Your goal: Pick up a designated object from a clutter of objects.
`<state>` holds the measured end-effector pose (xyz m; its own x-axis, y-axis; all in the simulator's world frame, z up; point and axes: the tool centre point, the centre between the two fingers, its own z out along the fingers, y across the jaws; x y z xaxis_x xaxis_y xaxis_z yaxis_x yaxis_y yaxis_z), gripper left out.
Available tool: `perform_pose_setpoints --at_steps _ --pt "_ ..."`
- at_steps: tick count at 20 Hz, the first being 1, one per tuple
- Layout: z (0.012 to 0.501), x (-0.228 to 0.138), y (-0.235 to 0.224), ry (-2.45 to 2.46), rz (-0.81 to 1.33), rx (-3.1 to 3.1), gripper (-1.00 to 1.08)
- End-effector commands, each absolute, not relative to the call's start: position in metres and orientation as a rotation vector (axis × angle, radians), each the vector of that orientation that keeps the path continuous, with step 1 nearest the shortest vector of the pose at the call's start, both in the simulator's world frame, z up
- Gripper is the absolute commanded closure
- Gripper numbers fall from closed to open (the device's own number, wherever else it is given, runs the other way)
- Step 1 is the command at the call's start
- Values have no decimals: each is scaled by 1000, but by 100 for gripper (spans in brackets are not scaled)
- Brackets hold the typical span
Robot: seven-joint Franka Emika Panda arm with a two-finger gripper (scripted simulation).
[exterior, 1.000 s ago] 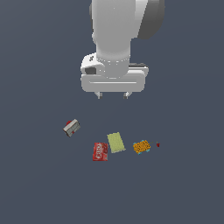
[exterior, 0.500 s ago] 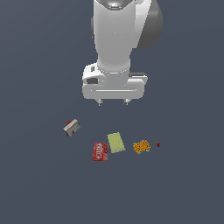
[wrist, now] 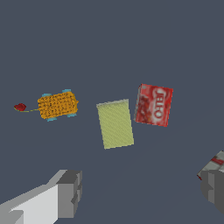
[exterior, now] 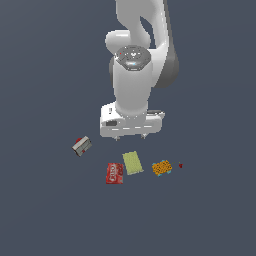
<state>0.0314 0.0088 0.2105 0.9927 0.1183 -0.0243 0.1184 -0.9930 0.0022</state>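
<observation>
The designated object, a flat pale yellow-green pad (exterior: 132,162), lies on the dark floor between a red packet with white lettering (exterior: 114,173) and an orange speckled block with blue edges (exterior: 162,168). My gripper (exterior: 131,138) hangs above and just behind the pad, open and empty, touching nothing. In the wrist view the pad (wrist: 115,123) lies ahead of my gripper (wrist: 140,192), whose grey fingers (wrist: 65,194) stand wide apart. The red packet (wrist: 153,105) and the orange block (wrist: 57,104) flank the pad.
A grey-white box with red marks (exterior: 81,146) lies apart at the exterior view's left; in the wrist view it (wrist: 215,162) shows partly behind one finger. A tiny red bit (exterior: 180,165) lies beside the orange block, also in the wrist view (wrist: 19,106).
The arm has come down toward the clutter, so the gripper now hangs just above the pad. The jaws stay open. No object has moved.
</observation>
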Motion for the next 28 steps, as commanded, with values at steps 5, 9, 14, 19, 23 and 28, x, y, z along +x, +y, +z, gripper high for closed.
perform_pose_setpoints --at_steps 5,9,14,19,23,28 --pt "138 43 14 325 -21 3121 -92" --pt "104 44 17 391 -12 3114 -92" --pt "75 44 19 446 -4 3109 -92" --pt "61 43 20 473 0 3106 -92" --pt "61 42 20 471 -3 3106 -92" --pt "49 42 20 472 -2 3106 -92"
